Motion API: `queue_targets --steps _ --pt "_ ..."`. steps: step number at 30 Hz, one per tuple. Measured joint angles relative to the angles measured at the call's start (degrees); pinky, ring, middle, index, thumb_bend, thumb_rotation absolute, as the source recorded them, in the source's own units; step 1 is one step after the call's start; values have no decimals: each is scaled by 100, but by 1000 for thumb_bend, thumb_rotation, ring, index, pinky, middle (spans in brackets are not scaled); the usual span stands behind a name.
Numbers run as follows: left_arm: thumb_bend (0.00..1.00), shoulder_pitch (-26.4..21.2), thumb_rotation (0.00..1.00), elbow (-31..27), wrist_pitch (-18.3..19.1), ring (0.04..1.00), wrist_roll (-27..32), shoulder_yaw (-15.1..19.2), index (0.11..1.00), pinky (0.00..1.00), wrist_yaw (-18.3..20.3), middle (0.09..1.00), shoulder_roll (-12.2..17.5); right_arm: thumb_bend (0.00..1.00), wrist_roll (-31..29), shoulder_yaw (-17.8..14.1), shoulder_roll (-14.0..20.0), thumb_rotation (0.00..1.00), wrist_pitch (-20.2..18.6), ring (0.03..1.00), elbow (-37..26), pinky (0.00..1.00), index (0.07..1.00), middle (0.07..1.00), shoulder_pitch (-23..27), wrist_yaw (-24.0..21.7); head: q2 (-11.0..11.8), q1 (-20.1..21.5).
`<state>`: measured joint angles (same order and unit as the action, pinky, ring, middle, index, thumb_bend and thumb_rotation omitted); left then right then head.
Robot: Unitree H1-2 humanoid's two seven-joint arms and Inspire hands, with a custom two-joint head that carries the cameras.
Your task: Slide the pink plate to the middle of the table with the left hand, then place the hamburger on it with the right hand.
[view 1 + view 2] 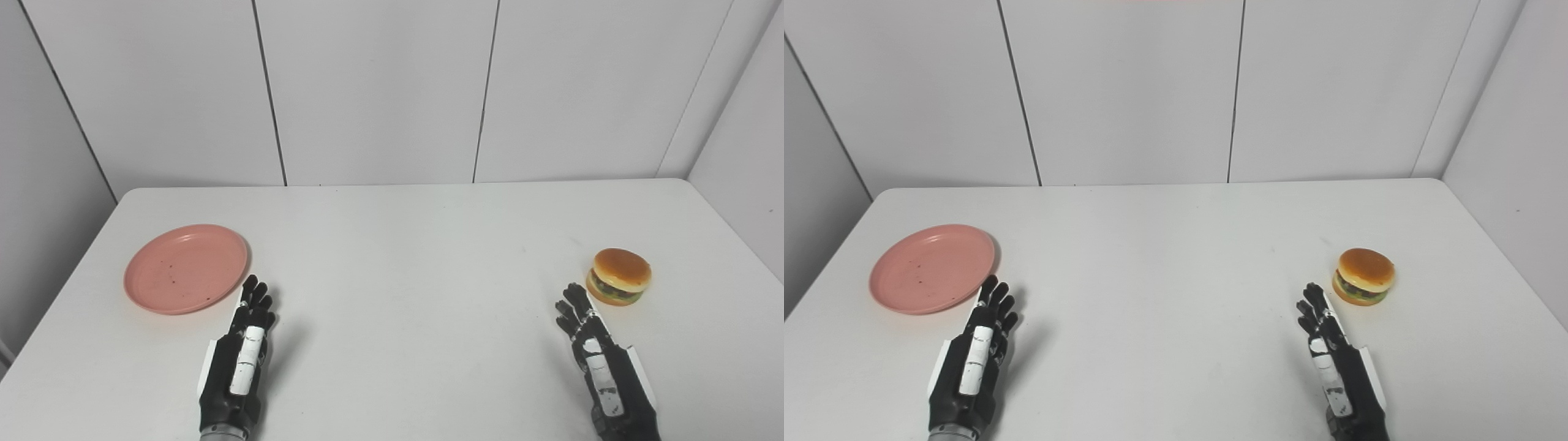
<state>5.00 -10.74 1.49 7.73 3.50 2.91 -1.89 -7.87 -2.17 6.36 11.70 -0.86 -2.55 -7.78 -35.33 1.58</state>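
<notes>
A pink plate [186, 267] lies flat on the left side of the white table [404, 245], with a few dark specks on it. My left hand [245, 343] is open and empty, just right of and nearer than the plate's near right rim, fingers pointing away. A hamburger [618, 276] with a tan bun stands upright on the right side of the table. My right hand [588, 343] is open and empty, just left of and nearer than the hamburger, not touching it.
Grey wall panels [380, 92] rise behind the table's far edge and close in at both sides. The table's rounded far corners show at the left and right.
</notes>
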Motion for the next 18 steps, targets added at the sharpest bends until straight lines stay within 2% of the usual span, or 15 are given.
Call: queue_targets --steps 18 --pt "860 -2 794 -1 1 1000 13 23 1000 1000 34 1000 3 926 95 0 -1 925 -13 943 2 950 943 965 4 4 -9 18"
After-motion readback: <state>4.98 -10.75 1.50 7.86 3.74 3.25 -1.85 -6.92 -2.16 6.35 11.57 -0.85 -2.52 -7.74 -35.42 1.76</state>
